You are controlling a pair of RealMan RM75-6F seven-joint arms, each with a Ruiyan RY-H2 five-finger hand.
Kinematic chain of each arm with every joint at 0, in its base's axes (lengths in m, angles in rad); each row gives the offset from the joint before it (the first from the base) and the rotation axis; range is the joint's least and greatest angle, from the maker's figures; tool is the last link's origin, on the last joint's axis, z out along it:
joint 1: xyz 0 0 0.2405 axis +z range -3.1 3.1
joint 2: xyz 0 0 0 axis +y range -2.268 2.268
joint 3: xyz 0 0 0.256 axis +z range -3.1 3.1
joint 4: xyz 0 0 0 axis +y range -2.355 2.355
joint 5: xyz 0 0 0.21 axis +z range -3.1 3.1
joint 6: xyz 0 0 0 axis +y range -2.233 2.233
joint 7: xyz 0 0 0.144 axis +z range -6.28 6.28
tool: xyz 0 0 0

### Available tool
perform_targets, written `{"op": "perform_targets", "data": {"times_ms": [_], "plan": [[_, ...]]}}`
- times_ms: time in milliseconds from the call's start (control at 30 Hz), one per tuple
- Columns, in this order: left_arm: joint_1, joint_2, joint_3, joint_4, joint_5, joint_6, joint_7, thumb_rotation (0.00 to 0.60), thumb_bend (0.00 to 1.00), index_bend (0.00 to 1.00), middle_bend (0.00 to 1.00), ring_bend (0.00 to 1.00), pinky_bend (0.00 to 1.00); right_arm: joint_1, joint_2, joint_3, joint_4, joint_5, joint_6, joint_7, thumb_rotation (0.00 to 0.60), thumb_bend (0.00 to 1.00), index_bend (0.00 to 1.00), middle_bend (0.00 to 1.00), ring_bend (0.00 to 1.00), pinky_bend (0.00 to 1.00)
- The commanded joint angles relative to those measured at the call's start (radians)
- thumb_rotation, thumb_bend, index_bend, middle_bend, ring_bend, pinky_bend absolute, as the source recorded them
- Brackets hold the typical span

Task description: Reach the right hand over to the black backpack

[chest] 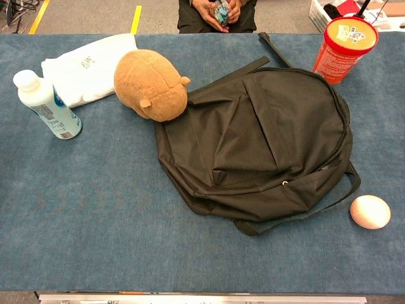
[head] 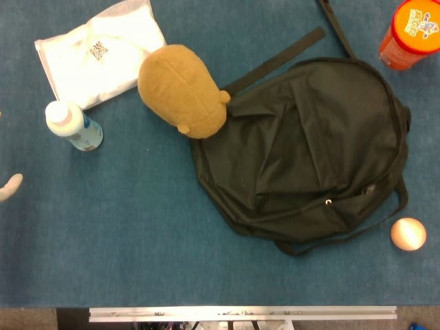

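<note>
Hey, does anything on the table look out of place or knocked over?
Only one small thing: the brown plush toy rests partly on the black backpack. Nothing looks spilled or damaged.

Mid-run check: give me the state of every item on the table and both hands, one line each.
Backpack: lying flat, zipped, untouched.
Plush toy: resting partly on the backpack's edge.
Bottle: standing upright, capped.
White bag: flat, sealed.
Orange canister: upright, lidded.
Egg: loose on the table, beside the backpack strap.
Left hand: only a tip at the edge; state unclear.
Right hand: not in view.
</note>
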Motion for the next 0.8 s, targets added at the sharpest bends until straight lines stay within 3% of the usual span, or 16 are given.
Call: {"op": "perform_targets", "data": {"times_ms": [33, 433, 800], "plan": [[-0.001, 0.001, 0.001, 0.002, -0.002, -0.004, -0.001, 0.6, 0.15, 0.17, 0.15, 0.08, 0.1, 0.003, 0.0, -0.001, -0.004, -0.001, -0.005, -0.002, 0.6, 0.12, 0.25, 0.39, 0.27, 0.38], [0.002, 0.003, 0.0, -0.004, 0.007, 0.003, -0.006, 0.6, 0.15, 0.17, 0.15, 0.08, 0.1, 0.078, 0.011, 0.011, -0.034, -0.035, -0.093, -0.012, 0.6, 0.1, 0.25, 0.39, 0.27, 0.38], [0.016, 0.016, 0.003, -0.018, 0.008, 0.018, -0.016, 0.6, 0.15, 0.17, 0.15, 0.08, 0.1, 0.205, -0.1, 0.033, 0.072, 0.026, -0.281, 0.058, 0.6, 0.09, 0.25, 0.39, 0.27, 0.38]]}}
